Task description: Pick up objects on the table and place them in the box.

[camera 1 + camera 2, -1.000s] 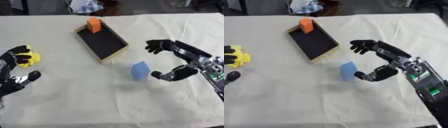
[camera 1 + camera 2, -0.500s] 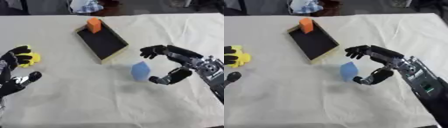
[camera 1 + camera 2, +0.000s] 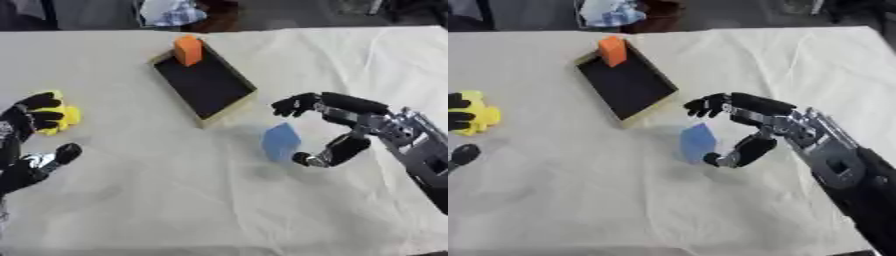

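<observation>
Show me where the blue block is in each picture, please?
Left eye view: the blue block sits a little right of the middle, just left of the right hand.
Right eye view: the same block shows at the middle, again beside that hand's curled fingers.
Shared landmark: the box with the orange block at its far end lies up and to the left of the blue block in both.

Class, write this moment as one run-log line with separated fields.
right hand: open, around blue block | left hand: near yellow object | box: holds orange block
</observation>
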`<state>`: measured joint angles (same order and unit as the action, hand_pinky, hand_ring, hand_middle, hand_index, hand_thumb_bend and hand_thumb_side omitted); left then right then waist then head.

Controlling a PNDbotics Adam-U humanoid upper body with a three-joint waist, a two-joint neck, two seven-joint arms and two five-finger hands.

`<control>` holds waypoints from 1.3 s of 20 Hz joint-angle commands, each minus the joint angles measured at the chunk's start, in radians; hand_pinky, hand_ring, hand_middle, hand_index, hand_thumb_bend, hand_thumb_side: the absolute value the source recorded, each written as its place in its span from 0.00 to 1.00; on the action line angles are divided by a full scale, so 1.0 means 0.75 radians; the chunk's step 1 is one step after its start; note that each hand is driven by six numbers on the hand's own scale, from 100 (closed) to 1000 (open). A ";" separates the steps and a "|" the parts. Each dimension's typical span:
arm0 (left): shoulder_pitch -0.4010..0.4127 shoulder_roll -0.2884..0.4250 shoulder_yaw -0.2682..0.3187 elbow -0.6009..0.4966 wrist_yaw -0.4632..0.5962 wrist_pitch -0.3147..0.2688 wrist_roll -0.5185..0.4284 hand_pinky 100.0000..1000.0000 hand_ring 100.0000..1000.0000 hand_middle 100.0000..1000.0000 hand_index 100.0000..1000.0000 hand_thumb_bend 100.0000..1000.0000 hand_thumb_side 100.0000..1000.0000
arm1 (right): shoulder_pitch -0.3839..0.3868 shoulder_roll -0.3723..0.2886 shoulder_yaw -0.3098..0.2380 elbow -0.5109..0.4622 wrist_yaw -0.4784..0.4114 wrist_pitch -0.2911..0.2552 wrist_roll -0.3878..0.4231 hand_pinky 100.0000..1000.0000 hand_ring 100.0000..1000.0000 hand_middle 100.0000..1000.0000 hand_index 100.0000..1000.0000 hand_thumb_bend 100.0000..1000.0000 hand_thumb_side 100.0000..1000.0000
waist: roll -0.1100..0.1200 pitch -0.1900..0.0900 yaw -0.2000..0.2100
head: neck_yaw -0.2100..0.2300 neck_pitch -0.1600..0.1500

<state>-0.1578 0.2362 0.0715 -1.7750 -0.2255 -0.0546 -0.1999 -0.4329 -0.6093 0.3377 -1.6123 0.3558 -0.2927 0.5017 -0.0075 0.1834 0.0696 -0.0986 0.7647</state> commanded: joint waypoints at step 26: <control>-0.011 0.023 -0.006 -0.013 0.005 -0.005 -0.014 0.75 0.72 0.73 0.86 0.93 0.54 | -0.077 0.028 0.015 0.145 0.366 -0.128 -0.032 0.81 0.84 0.80 0.87 0.25 0.02 | 0.003 -0.015 0.013 | -0.003 0.007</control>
<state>-0.1578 0.2362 0.0660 -1.7745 -0.2251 -0.0575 -0.2068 -0.4753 -0.5759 0.3529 -1.4979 0.6166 -0.3830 0.4792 -0.0076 0.1834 0.0796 -0.0993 0.7647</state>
